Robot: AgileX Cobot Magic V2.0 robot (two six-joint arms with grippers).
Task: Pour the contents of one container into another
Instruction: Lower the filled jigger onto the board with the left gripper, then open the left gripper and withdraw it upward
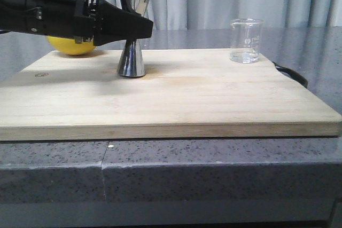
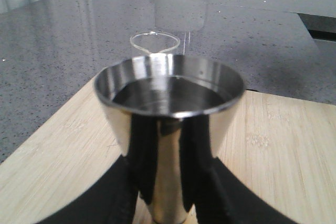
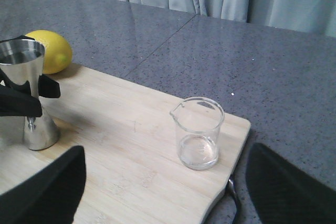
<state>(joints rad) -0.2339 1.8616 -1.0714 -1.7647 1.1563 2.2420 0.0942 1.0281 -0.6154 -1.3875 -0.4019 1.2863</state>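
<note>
The steel jigger (image 1: 131,28) stands upright on the wooden board (image 1: 187,100), left of centre. My left gripper (image 1: 140,25) reaches in from the left and is partly open around the jigger's narrow waist. In the left wrist view the black fingers (image 2: 139,177) flank the jigger (image 2: 169,98), whose upper cup shows a dark, liquid-like surface. The clear glass beaker (image 1: 246,40) stands at the board's back right corner, nearly empty. My right gripper (image 3: 168,192) hangs open above the board, short of the beaker (image 3: 198,132), holding nothing.
A yellow lemon (image 1: 72,45) lies behind the left arm at the board's back left. A dark curved object (image 1: 294,74) sticks out past the board's right edge. The board rests on a grey speckled counter (image 1: 214,158), with curtains behind.
</note>
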